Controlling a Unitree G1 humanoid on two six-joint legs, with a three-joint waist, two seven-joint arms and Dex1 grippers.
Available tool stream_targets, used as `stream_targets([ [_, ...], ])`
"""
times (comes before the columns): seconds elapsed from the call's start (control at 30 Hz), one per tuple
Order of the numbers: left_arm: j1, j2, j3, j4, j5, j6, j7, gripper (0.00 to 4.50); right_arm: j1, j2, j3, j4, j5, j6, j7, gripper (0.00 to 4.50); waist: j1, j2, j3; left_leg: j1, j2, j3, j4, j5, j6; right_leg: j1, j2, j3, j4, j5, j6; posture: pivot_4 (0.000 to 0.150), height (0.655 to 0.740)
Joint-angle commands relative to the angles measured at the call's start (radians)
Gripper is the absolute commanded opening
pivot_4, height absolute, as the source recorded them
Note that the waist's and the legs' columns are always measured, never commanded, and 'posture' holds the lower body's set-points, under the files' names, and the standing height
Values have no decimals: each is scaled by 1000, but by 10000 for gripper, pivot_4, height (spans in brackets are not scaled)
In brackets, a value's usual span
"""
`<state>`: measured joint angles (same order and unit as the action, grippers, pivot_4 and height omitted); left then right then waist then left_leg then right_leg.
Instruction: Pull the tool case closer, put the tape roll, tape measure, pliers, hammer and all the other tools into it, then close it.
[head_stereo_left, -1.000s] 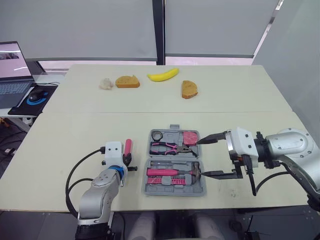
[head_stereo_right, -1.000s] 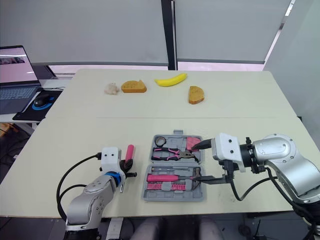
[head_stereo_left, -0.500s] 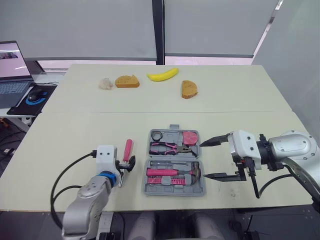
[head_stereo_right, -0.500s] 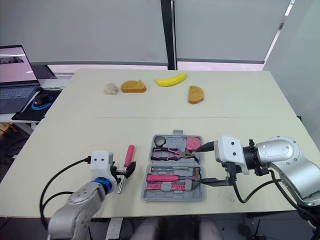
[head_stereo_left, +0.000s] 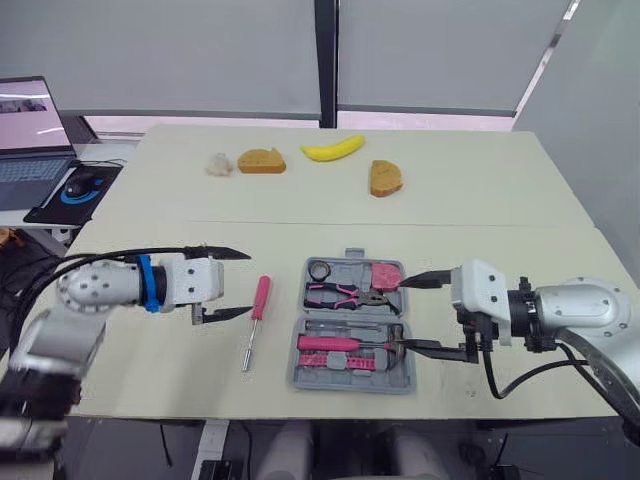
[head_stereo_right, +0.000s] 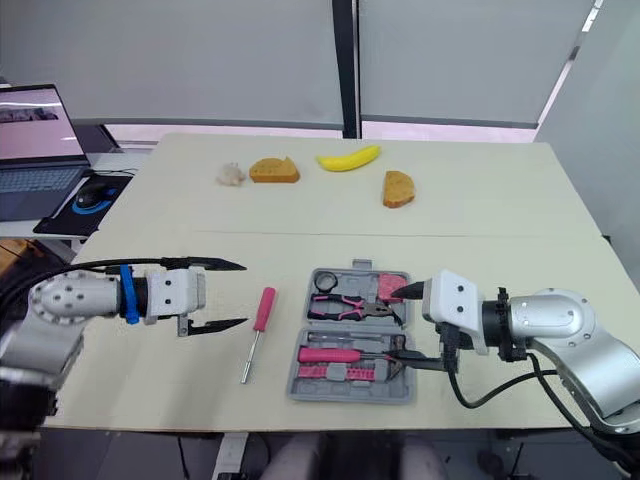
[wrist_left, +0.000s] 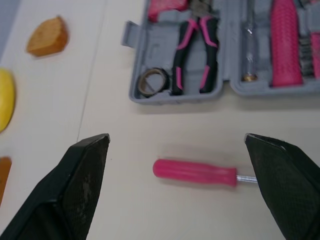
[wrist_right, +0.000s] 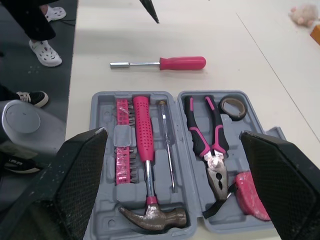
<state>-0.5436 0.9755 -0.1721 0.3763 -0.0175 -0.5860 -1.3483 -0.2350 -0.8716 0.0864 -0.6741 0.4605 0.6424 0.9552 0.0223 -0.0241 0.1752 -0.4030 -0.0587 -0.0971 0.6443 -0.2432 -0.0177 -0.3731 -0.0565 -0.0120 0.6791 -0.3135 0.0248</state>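
Just beside left end effector (head_stereo_left: 248, 282), pink screwdriver (head_stereo_left: 256, 308), not held

1. Tool case (head_stereo_left: 350, 381) lies open on table (head_stereo_left: 150, 240), near front edge, approx. centre.
2. Far half of case, L to R: tape roll (head_stereo_left: 318, 270), pliers (head_stereo_left: 335, 294), tape measure (head_stereo_left: 384, 274).
3. Near half: hammer (head_stereo_left: 330, 343) lying crosswise, head to R; row of bits (head_stereo_left: 340, 364) in front of it.
4. Screwdriver (head_stereo_left: 256, 315) on table just L of case, outside it, tip toward front edge.
5. Left gripper (head_stereo_left: 249, 282) just L of screwdriver; right gripper (head_stereo_left: 401, 314) at case's R edge.
6. Far side of table, L to R: small lump (head_stereo_left: 216, 164), bread slice (head_stereo_left: 261, 161), banana (head_stereo_left: 332, 150), 2nd bread slice (head_stereo_left: 384, 178).
7. Laptop (head_stereo_left: 30, 130) on separate desk far L; mouse (head_stereo_left: 75, 190) to R of it.
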Motion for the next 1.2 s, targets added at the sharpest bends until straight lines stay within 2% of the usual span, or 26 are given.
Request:
stream_targets([
  [0.03, -187, -25, -140, 276, 116, -325, -137, 44855, -18, 23, 7, -68, 37, 39, -36, 45000, -3, 0, 0, 0, 0, 0, 0, 0, 0, 0, 0, 0, 1, 0, 0, 1500, 7400],
  [0.17, -374, -106, -291, 528, 263, -577, -159, 44855, -14, 37, 24, -91, 42, 60, -64, 45000, -21, -1, 0, -1, -1, 0, 1, 0, 1, 0, 1, 0, 1, 0, 0, 1500, 7400],
  [0.37, -523, -200, -439, 737, 538, -763, 36, 44855, -20, 49, 31, -106, 51, 84, -94, 45000, -37, -5, 3, -1, 0, 0, 2, 0, 1, 0, 2, -1, 3, 0, 1, 1500, 7400],
  [0.5, -575, -223, -537, 765, 786, -790, 295, 44855, -17, 52, 27, -125, 60, 103, -109, 45000, -48, -5, 3, 0, 0, -1, 2, 0, 1, 0, 2, -2, 4, 0, 2, 1500, 7400],
  [0.63, -633, -244, -740, 756, 1143, -717, 740, 44855, 10, 45, 3, -165, 87, 130, -129, 45000, -49, -7, 3, -1, -1, -1, 2, 0, 1, 0, 3, -1, 4, 0, 3, 1500, 7400],
  [0.73, -668, -275, -879, 781, 1318, -667, 1026, 44855, 25, 37, -9, -185, 102, 142, -139, 45000, -47, -7, 2, 1, -1, 0, 1, 0, 1, 2, 2, -1, 4, 0, 4, 1500, 7400],
  [0.8, -678, -304, -958, 798, 1400, -647, 1188, 41066, 32, 33, -16, -194, 109, 147, -141, 45000, -43, -2, -1, 3, -1, 0, 1, 0, 1, 4, 2, -1, 4, 0, 5, 1500, 7400],
  [0.9, -684, -340, -1041, 826, 1477, -636, 1355, 34063, 39, 26, -23, -202, 116, 151, -143, 45000, -31, 7, -8, 5, -2, 0, 1, 1, 2, 5, 2, -1, 6, -2, 10, 1500, 7400],
  [1.0, -681, -357, -1072, 838, 1492, -689, 1445, 24811, 40, 15, -31, -202, 126, 148, -144, 45000, -25, 11, -12, 7, -2, 3, 2, 1, 2, 6, 1, 0, 9, -4, 13, 1500, 7400],
  [1.2, -680, -328, -1078, 800, 1473, -831, 1523, 6862, 30, 7, -30, -184, 127, 138, -138, 45000, -21, 9, -13, 6, -5, 5, 2, 1, 2, 4, 1, 0, 9, -2, 10, 1500, 7400],
])
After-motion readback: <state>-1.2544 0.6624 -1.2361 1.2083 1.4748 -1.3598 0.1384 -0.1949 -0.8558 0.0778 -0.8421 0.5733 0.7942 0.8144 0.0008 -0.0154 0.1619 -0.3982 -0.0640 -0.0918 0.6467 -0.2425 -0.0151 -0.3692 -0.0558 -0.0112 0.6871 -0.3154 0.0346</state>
